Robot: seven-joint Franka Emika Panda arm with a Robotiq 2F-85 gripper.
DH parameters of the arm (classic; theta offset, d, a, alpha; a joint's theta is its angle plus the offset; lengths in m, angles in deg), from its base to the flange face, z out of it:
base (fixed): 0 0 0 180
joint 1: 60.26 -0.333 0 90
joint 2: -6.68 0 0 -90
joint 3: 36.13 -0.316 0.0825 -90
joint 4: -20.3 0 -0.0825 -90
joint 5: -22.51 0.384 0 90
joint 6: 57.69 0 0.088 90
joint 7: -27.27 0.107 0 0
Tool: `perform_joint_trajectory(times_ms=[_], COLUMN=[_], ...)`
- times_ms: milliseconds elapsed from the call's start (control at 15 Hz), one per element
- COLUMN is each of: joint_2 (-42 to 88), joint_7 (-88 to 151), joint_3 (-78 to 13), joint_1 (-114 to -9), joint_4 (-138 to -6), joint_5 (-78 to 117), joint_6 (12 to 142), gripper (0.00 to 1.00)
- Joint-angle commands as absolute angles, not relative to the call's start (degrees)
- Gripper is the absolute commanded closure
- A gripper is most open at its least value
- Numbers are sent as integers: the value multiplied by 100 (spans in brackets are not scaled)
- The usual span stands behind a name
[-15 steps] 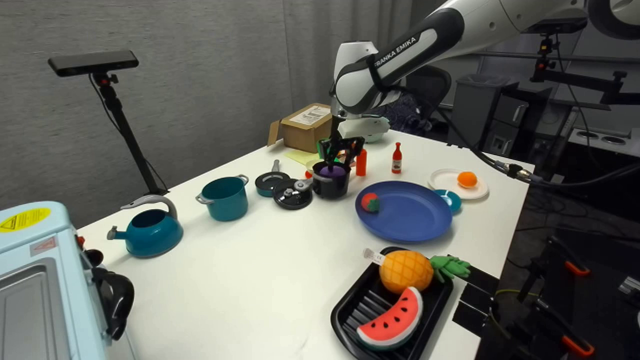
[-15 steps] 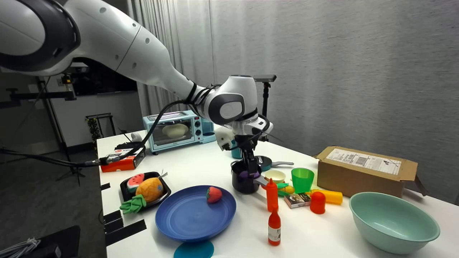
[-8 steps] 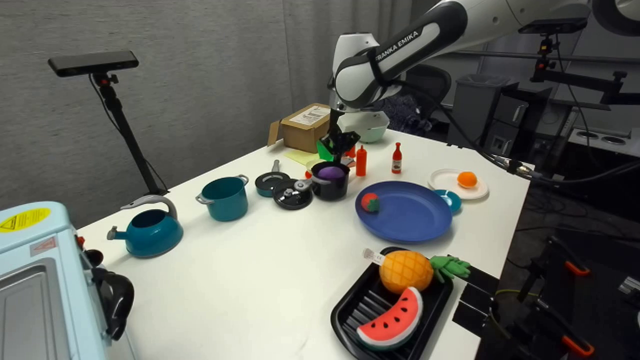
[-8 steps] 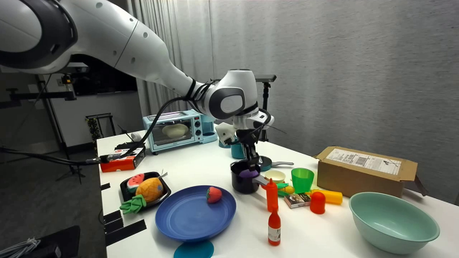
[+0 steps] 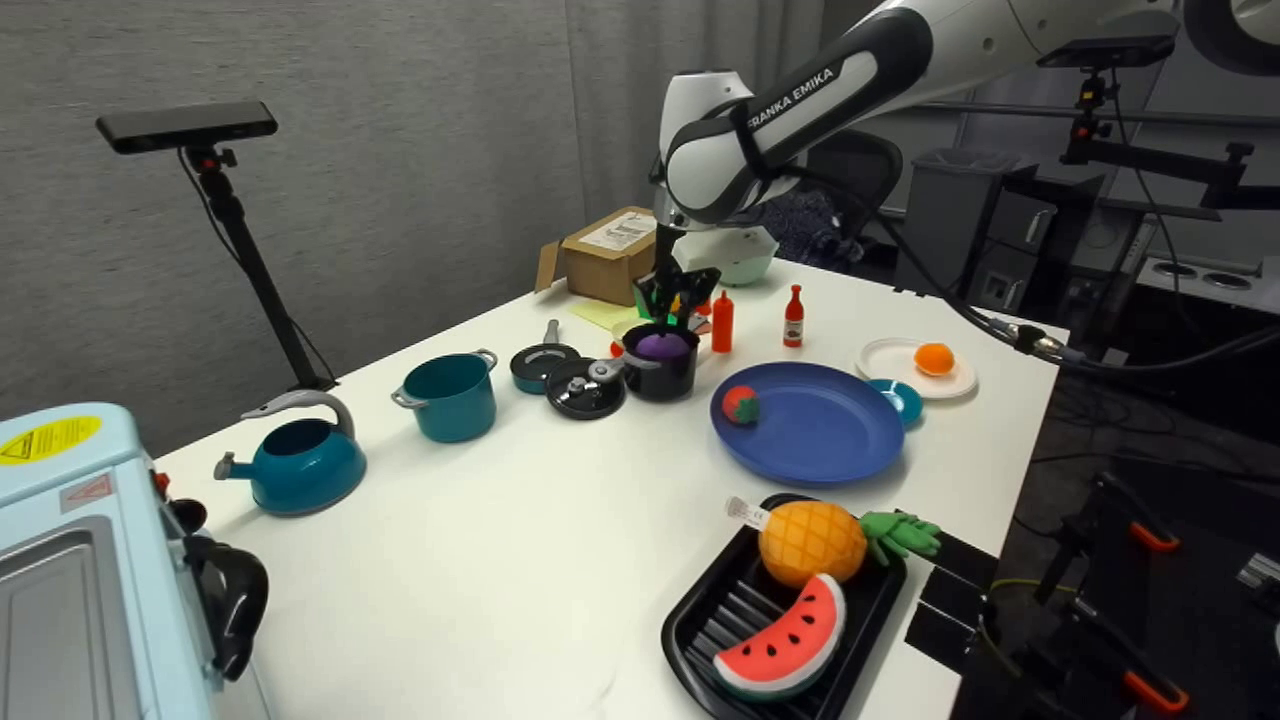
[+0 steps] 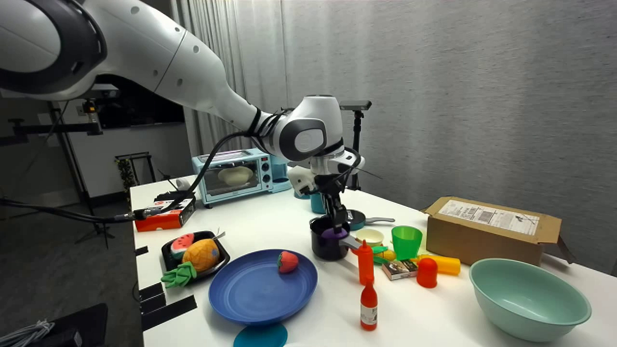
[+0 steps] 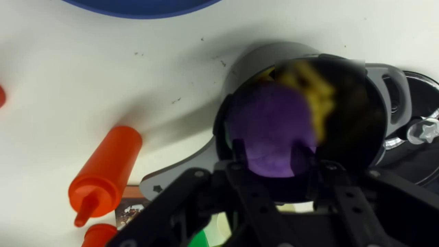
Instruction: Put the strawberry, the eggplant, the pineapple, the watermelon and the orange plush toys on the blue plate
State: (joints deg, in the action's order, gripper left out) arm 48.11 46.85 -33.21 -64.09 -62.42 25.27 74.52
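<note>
The gripper (image 7: 271,152) hangs low over the black pot (image 5: 662,381), jaws standing apart, and there's the purple eggplant (image 7: 274,113) down in the pot, showing between them; touching it or only flanking it, I can't tell! The pot's wall hides the toy's lower part in both exterior views, and beside it in the wrist view sits a yellow blur (image 7: 322,99), too smeared to name.

Five plush toys out here, and just one on the round blue plate (image 5: 820,430): the strawberry (image 5: 741,405), near the rim on the pot's side. Over by the table (image 5: 480,560) edge marked with black tape (image 5: 960,562), two share the ribbed black tray (image 5: 735,605), its near end out of frame in an exterior view. That's the plump pineapple (image 5: 810,545), green leaves spilling past the rim, and just beside it the watermelon (image 5: 785,640), a smooth curved slice with dark seeds. Number five, the orange (image 5: 934,359), sits on the white plate (image 5: 884,362) toward that edge's far corner.

Two red bottles, the squeeze bottle (image 6: 366,267) and the labelled bottle (image 6: 369,308), stand upright, and one cardboard box (image 6: 487,241), flap out, is by the opposite edge.
</note>
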Motion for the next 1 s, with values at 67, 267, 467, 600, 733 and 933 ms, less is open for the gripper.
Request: perform_joint_trajectory(times_ms=[67,267,467,600,733,933], joint_2=[4929,4992,5038,5061,5074,5026], joint_7=[4739,4746,4735,4732,4724,4663], joint_3=[-3240,-3235,-3231,-3228,-3223,-3246], joint_1=[-6536,-6571,-6605,-6611,-6613,-6578], joint_4=[-6175,-6164,-6161,-6152,-6146,-6157], joint_5=[2368,2357,2345,2340,2328,2353], joint_6=[7482,7482,7490,7484,7471,7471], gripper=[22,9,38,54,69,91])
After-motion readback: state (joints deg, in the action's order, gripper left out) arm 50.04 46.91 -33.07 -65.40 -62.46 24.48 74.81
